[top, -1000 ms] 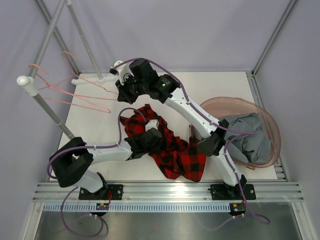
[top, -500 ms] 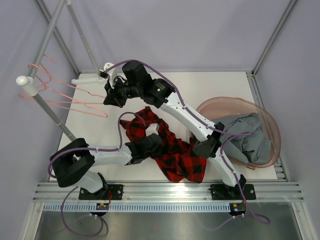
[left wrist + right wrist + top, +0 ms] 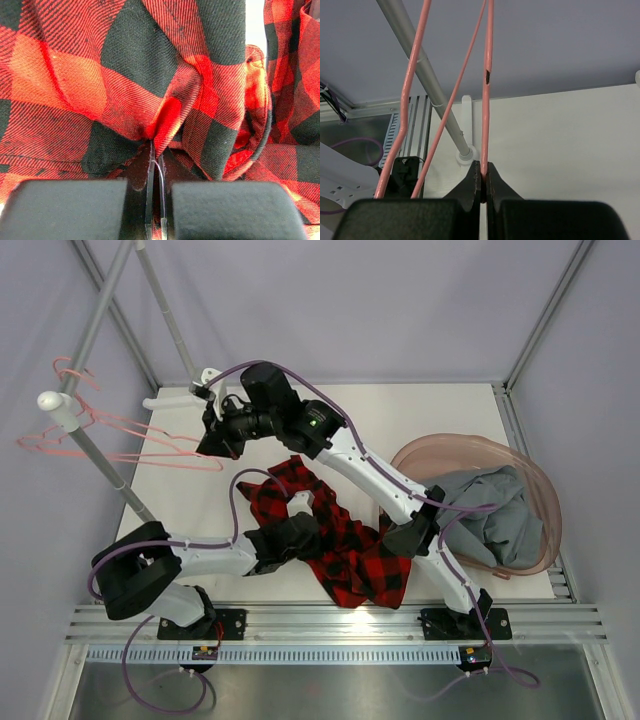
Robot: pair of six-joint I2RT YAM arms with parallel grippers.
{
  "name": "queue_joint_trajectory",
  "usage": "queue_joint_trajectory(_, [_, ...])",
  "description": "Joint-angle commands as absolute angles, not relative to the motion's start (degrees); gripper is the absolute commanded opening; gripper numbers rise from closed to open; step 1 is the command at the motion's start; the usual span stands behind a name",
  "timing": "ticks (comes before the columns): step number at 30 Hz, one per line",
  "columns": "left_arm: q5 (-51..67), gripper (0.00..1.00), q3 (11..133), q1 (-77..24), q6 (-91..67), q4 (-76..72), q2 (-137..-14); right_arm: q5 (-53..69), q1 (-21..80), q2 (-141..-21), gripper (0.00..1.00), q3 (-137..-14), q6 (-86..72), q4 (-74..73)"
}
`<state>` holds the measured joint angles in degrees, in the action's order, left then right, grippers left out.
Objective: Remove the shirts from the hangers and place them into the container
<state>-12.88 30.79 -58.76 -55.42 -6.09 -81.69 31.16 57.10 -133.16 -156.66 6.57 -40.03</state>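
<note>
Leftward has swung the right tool [image 3: 483, 176], clamped on a pink hanger [image 3: 486, 100] by the rail [image 3: 427, 75]; the left tool [image 3: 156, 150] pinches the plaid shirt [image 3: 350, 545] on the table [image 3: 440, 405], container [image 3: 465, 437] well right of it.

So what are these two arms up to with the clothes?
They are taking shirts off hangers and putting them in a tub. The right gripper is shut on the wire of a bare pink hanger near the rail. The left gripper pinches a fold of the plaid shirt, which lies crumpled on the table. The grey shirt is already in the tub; the plaid one is not yet.
</note>
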Motion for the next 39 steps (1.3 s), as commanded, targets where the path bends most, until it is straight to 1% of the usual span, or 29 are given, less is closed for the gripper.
queue_joint_trajectory(1, [-13.62, 0.0, 29.36, -59.15, -55.64, -7.03, -80.42, 42.89, 57.57, -132.54, 0.0, -160.92, 23.64, -36.12])
queue_joint_trajectory(10, [-12.75, 0.0, 28.57, -59.15, -55.64, -8.44, -80.68, 43.59, 57.66, -132.01, 0.0, -161.37, 22.15, -30.77])
queue_joint_trajectory(22, [-11.43, 0.0, 28.65, -59.15, -55.9, -10.98, -83.41, 40.17, 56.43, -130.08, 0.0, -160.66, 24.26, -31.64])
queue_joint_trajectory(39, [-10.81, 0.0, 29.79, -59.15, -56.07, -11.51, -84.99, 42.36, 53.61, -127.97, 0.0, -161.54, 22.15, -29.18])
